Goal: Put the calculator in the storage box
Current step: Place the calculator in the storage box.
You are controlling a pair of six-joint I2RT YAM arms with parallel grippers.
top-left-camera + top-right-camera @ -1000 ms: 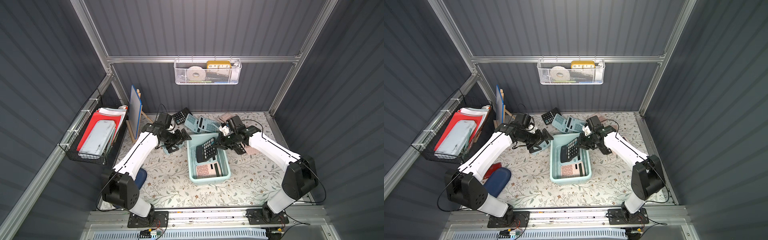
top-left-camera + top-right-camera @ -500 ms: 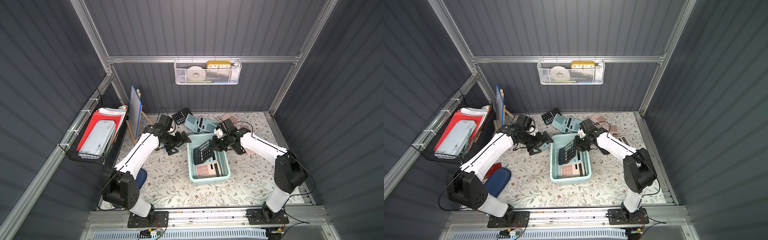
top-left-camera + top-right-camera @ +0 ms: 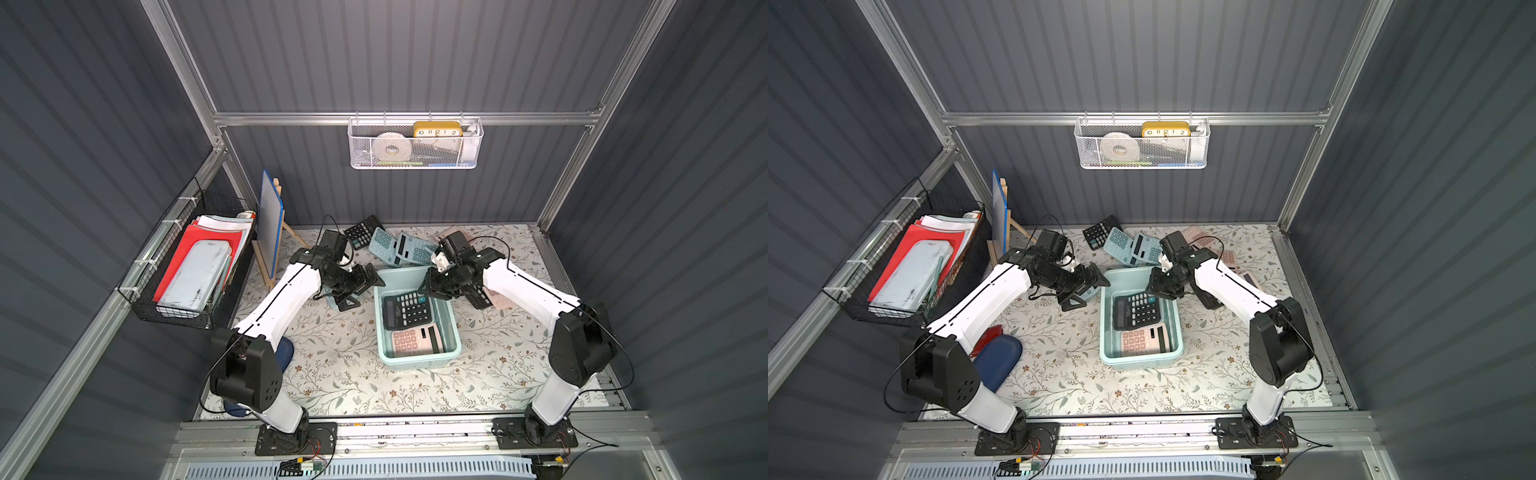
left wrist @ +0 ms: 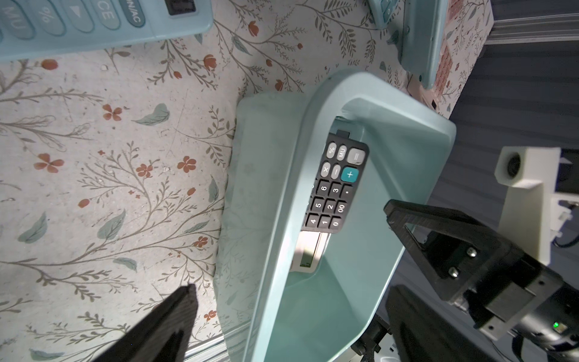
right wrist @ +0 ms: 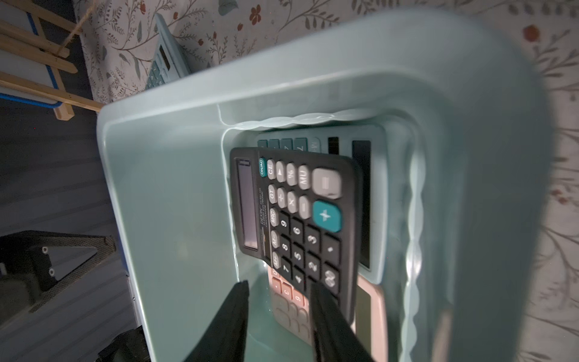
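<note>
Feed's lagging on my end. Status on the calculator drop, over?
Both open: left fingers at the storage box rim, right fingers over it, empty. Inside: black calculator, atop a pink calculator. Nothing in the way.

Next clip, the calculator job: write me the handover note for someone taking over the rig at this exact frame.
Left gripper: open and empty, beside the storage box at the far corner on its own side.
Right gripper: open, low over the box's far end, nothing between its fingers.
Done: the black calculator lies in the box, free of both grippers and partly overlapping a pink calculator there.
Left: lift the right arm clear. More calculators lie on the floral mat behind the box, a pale blue calculator among them, probably next.
</note>
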